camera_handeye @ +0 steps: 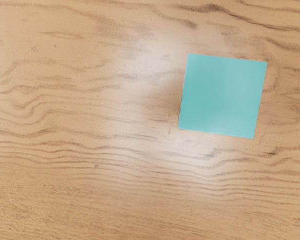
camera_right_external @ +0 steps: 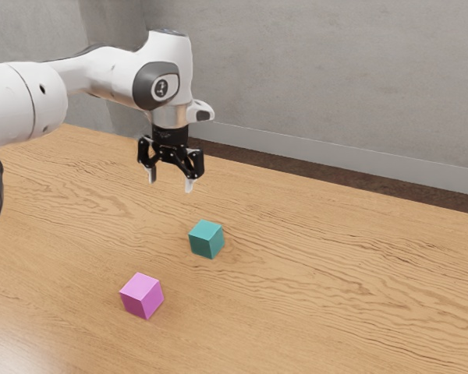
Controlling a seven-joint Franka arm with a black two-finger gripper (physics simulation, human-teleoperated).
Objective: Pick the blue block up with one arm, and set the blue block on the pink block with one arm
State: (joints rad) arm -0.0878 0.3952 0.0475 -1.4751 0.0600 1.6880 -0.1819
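Observation:
A teal-blue block (camera_right_external: pixel 207 238) rests on the wooden table near its middle. The wrist view looks straight down on its top face, the blue block (camera_handeye: pixel 223 95), with bare wood all round it. A pink block (camera_right_external: pixel 142 295) sits nearer the front edge, toward the exterior view's left of the blue one, and the two are apart. My gripper (camera_right_external: pixel 170 181) hangs open in the air above the table, up and to the exterior view's left of the blue block. Nothing is between its fingers.
The wooden table (camera_right_external: pixel 335 265) stretches wide to the exterior view's right. A grey wall (camera_right_external: pixel 335 70) with a pale baseboard runs behind the table's far edge.

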